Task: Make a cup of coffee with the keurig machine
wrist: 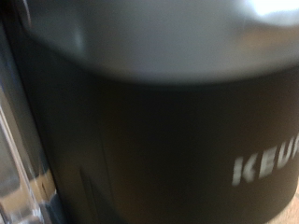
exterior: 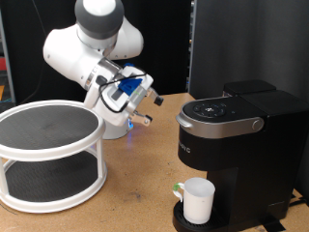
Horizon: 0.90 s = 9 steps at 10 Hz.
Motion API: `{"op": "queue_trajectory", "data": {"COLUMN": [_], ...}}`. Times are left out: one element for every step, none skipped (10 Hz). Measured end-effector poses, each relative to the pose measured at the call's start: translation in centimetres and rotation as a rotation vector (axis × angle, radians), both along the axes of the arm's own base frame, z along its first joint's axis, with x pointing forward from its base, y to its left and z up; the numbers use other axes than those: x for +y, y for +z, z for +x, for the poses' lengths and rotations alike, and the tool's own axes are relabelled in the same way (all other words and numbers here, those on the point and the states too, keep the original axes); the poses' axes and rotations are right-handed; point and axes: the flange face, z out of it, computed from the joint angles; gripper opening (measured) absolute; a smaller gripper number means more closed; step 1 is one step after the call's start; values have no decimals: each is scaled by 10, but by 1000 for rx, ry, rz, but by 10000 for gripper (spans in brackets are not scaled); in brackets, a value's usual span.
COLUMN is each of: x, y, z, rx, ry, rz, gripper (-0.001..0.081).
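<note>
I have the gripper [exterior: 145, 108] in the air, just beside the keurig machine [exterior: 237, 145] on the exterior view's left, level w/ its lid. Fingers stand apart, nothing between them. The cup [exterior: 198, 201] sits on the drip tray [exterior: 183, 220] under the spout, near the worktop's front edge – positioned to catch the brew, I judge. Lid looks closed. Wrist view is filled w/ the machine's black body; partial lettering "KEU" [wrist: 266, 168] is readable – remainder cut off. A white two-tier rack [exterior: 48, 155] occupies the worktop's left side.

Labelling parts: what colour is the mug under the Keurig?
White; the cup shows best in the exterior view.
</note>
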Motion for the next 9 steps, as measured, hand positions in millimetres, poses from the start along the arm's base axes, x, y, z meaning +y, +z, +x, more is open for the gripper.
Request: {"op": "queue_trajectory", "data": {"x": [-2, -5, -7, -11, -14, -16, -16, -15, -10], "y": [14, 28, 42, 56, 71, 78, 77, 77, 79], "z": [0, -1, -2, -3, -5, -9, -9, -9, -7], "rx": [-7, -10, -12, -13, -10, -4, -7, -33, -60], "ry": [-4, -7, -6, -11, -9, -10, -6, 22, 60], "rz": [20, 33, 47, 58, 67, 72, 69, 27, -47], "gripper": [808, 808, 808, 808, 808, 808, 808, 808, 808]}}
